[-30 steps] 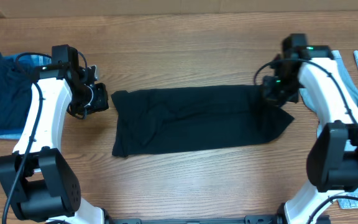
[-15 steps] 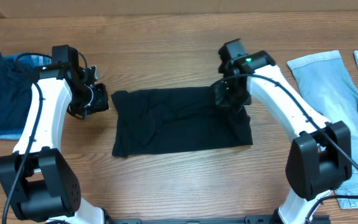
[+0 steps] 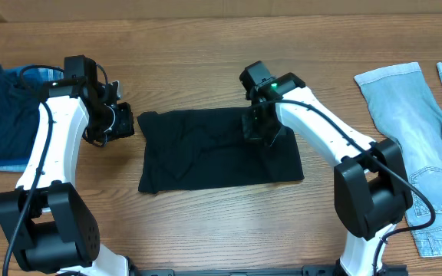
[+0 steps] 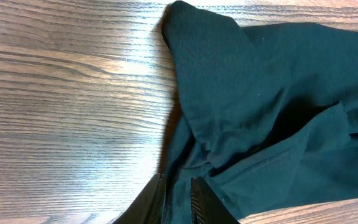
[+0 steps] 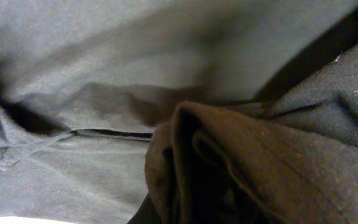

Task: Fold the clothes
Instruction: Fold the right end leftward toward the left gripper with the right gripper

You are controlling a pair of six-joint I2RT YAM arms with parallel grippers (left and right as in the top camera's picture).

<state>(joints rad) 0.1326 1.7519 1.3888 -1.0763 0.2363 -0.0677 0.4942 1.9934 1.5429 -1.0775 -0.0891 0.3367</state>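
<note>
Over the table (image 3: pixel 206 61), our left gripper (image 3: pixel 125 123) hovers empty beside the left hem of the black garment (image 3: pixel 198 157) at centre; our right gripper (image 3: pixel 259 132) pinches its lifted right edge mid-cloth. We should lay it down on the middle of the garment.

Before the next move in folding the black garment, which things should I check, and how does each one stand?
1. Right gripper shut on the black garment: ok, fabric is bunched in its grip.
2. Left gripper holding the left edge: not ok, the wrist view shows no fabric in its grip.
3. Lifted edge lined up with the layer below: cannot tell, the arm hides it.
4. Garment lying flat: not ok, creases near the left end.
5. Denim piece and navy garment apart from the fold: ok.
</note>
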